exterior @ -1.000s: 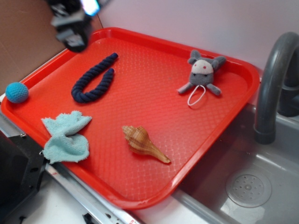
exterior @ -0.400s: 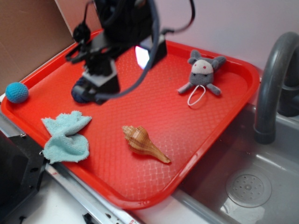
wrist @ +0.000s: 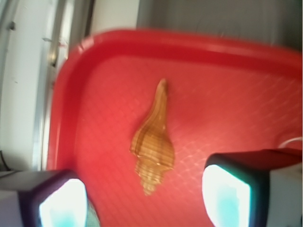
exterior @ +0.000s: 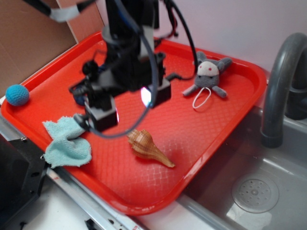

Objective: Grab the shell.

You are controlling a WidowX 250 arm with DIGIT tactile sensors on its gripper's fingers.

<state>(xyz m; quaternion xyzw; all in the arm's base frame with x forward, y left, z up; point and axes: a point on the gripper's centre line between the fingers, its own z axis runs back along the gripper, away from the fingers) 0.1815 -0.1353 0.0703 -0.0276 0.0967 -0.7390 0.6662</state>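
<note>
1. The gripper (wrist: 144,201) stands wide apart; in the wrist view its two fingertips (wrist: 226,196) sit at the lower left and lower right corners with bare tray between them, holding nothing.
2. In the exterior view the gripper (exterior: 128,106) hangs above the middle of the red tray (exterior: 225,120), its dark arm rising out of the top of the picture.
3. The shell (wrist: 152,141) lies flat on the tray, in the gap between the fingertips but mostly ahead of them: its ribbed spire points toward the gripper and its long tail points away toward the tray's far rim in that view. Neither fingertip touches it.
4. In the exterior view the shell (exterior: 147,147) is just below and to the right of the gripper, near the tray's front part, tail aimed at the lower right.
5. Around the shell the tray floor is bare on all sides; the raised rim curves beyond the tail.
6. A light blue cloth (exterior: 67,141) lies crumpled to the left of the shell, close to the tray's front-left edge and near one finger.
7. A grey toy mouse (exterior: 207,76) sits well apart at the tray's far right.
8. A blue ball (exterior: 17,94) rests at the left rim.
9. A grey sink (exterior: 249,191) with a curved faucet (exterior: 283,81) borders the tray's right side.
</note>
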